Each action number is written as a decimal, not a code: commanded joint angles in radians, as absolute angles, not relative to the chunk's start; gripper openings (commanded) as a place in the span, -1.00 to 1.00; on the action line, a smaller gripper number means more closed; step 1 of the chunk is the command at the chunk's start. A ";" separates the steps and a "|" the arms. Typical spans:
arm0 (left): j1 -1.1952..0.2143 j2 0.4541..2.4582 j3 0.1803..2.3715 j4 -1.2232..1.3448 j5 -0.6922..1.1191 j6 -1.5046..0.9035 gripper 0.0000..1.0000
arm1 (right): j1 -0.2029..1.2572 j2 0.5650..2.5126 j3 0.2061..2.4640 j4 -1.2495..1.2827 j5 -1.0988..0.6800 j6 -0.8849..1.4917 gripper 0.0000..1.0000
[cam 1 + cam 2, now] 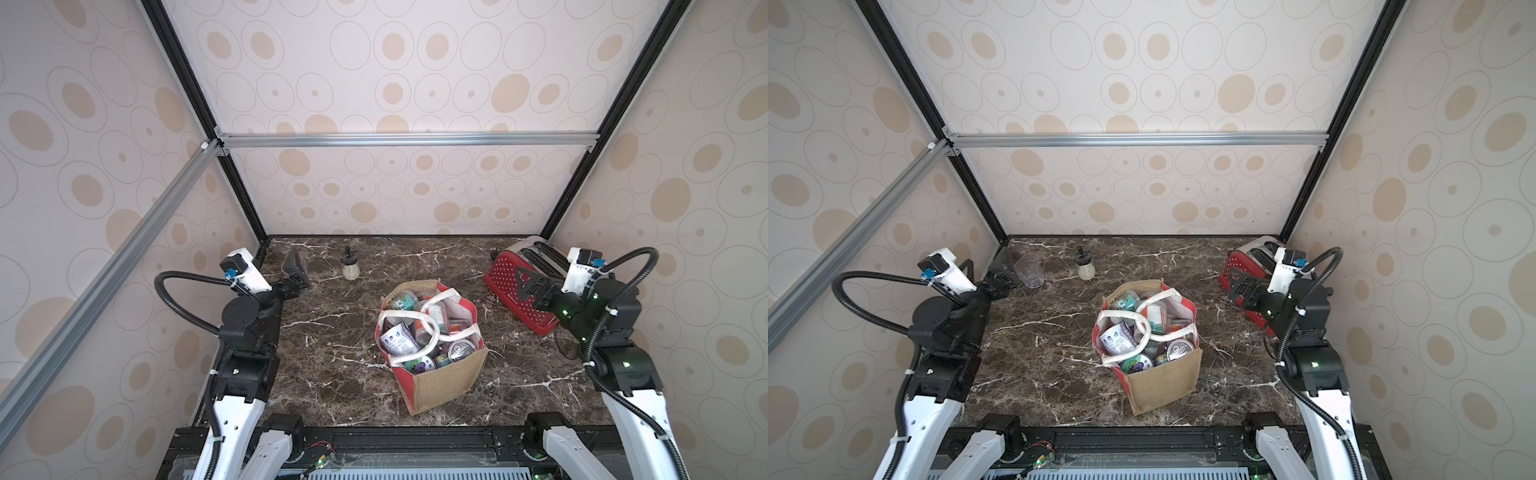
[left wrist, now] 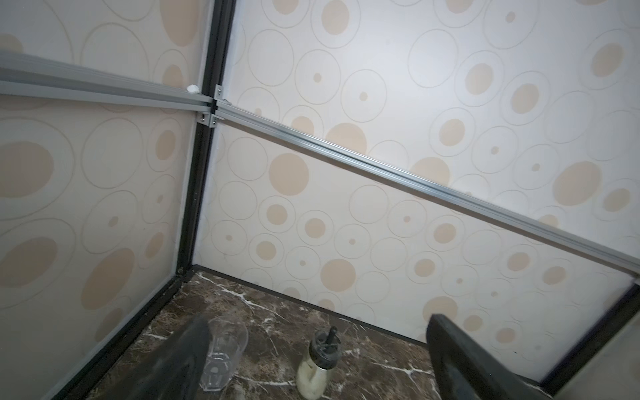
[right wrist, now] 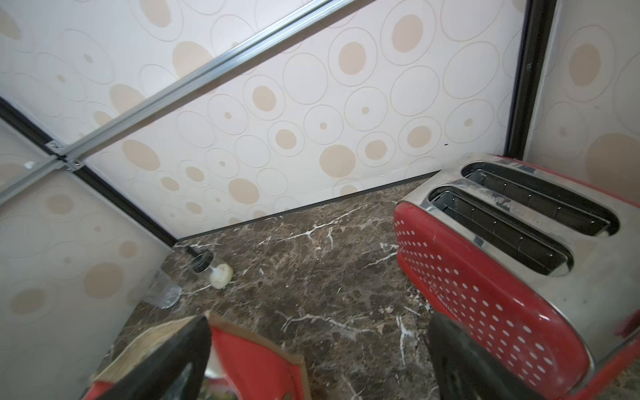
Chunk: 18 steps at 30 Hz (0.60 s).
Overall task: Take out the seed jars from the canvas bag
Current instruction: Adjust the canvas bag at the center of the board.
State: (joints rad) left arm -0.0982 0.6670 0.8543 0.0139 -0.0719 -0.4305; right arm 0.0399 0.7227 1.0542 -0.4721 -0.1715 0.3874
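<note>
left gripper (image 1: 296,271): jaws spread, empty | right gripper (image 1: 527,287): jaws spread, empty | seed jars (image 1: 460,350): inside canvas bag (image 1: 451,384) on counter (image 1: 328,374)

The counter (image 1: 332,374) is a dark brown, white-veined stone-look slab, smooth with a soft sheen. The canvas bag (image 1: 449,384) has a coarse, matt tan burlap front, smoother red side panels and twisted white rope handles (image 1: 434,336). The seed jars (image 1: 461,349) are clear and glossy with printed labels; one lid is silvery and reflective. The toaster (image 3: 485,294): glossy red dotted shell, bright metal top. The shaker (image 2: 317,367) and drinking glass (image 1: 1029,272) are transparent. The rails (image 1: 407,139): satin grey metal.
</note>
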 commanded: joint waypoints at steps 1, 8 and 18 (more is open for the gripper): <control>-0.102 0.628 0.936 -0.287 0.081 -0.509 0.97 | 0.044 0.681 1.104 -0.746 -0.272 0.469 0.99; -0.102 0.437 0.785 -0.265 0.131 -0.834 0.97 | 0.043 0.596 1.061 -0.758 -0.385 0.592 0.99; -0.103 0.521 0.853 -0.358 0.401 -0.780 0.97 | 0.049 0.726 1.034 -0.808 -0.660 0.569 1.00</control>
State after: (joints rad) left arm -0.0982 0.5125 0.7872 -0.3035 0.3073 -0.7902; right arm 0.0402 0.7086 1.0325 -0.7639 -0.5610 0.5785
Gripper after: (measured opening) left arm 0.983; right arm 0.999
